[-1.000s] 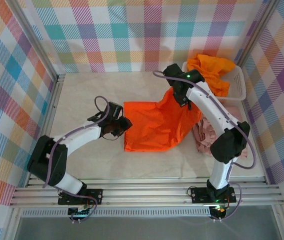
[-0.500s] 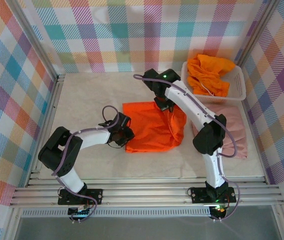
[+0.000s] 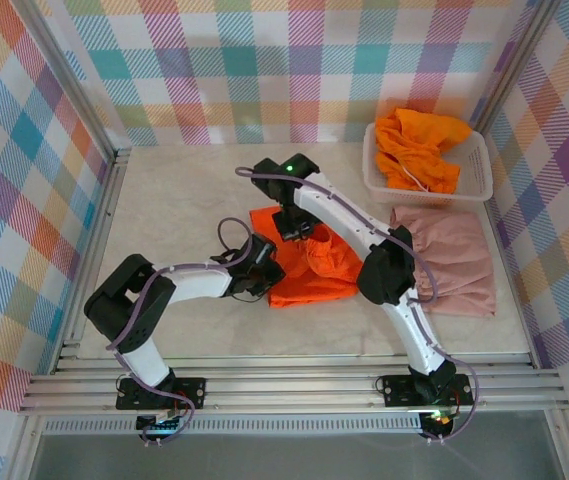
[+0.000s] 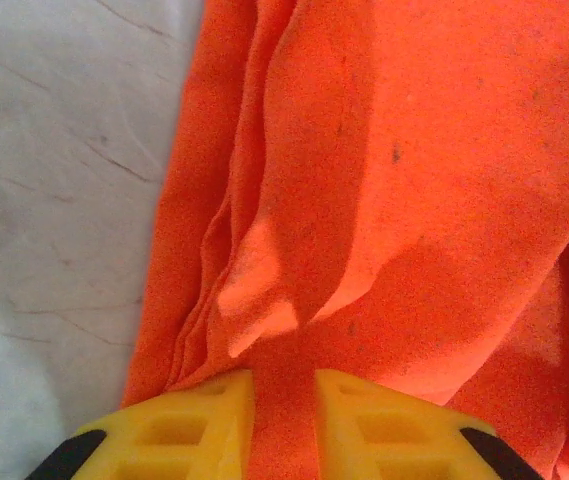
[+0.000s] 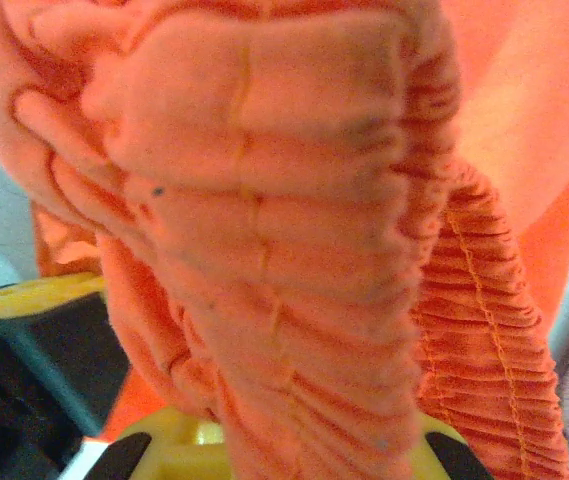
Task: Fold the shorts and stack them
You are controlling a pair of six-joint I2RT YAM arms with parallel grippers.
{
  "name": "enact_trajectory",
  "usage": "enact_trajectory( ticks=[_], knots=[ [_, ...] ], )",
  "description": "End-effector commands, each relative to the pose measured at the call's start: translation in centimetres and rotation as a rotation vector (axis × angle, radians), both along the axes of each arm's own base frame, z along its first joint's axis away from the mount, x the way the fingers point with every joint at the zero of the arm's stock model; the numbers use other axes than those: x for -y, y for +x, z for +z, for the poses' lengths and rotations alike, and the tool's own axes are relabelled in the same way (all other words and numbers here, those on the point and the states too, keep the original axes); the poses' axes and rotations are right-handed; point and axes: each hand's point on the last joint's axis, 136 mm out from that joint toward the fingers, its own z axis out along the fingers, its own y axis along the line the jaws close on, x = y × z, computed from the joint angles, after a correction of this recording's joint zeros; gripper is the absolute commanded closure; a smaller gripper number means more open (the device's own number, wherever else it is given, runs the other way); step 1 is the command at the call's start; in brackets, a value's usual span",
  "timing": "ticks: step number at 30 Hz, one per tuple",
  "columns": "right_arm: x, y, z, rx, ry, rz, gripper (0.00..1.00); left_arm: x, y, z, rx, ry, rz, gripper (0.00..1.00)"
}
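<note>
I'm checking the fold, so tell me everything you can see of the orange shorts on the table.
The orange shorts are bright, soft cloth, lying partly folded and bunched mid-table, left of the pink shorts. Their gathered elastic waistband is bunched in the right gripper. The left gripper is open just over a layered, creased edge at their left side.

On the tabletop, the bunched shorts lie in the middle, the spread shorts just to their right, and behind those the basket holds heaped shorts.
</note>
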Motion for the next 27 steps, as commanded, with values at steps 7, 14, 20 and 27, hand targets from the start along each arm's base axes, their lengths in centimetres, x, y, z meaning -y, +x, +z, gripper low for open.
enact_trajectory(
  ticks=[7,14,20,27],
  knots=[
    [-2.8,0.6,-2.3,-0.045,0.111,-0.086,0.92,-3.1,-2.9,-0.1,-0.048,0.071,0.087,0.49],
    [-2.5,1.9,-3.0,-0.035,0.134,-0.140,0.87,-5.7,-3.2,4.3,0.036,0.091,0.157,0.23],
    [-6.0,1.1,-3.6,-0.109,0.295,-0.157,0.73,-10.1,-4.0,8.8,0.145,0.132,0.280,0.05],
    [-15.3,-1.8,-1.2,-0.384,0.800,-0.122,0.53,-13.6,-4.5,14.0,0.300,0.136,0.359,0.00]
  ],
)
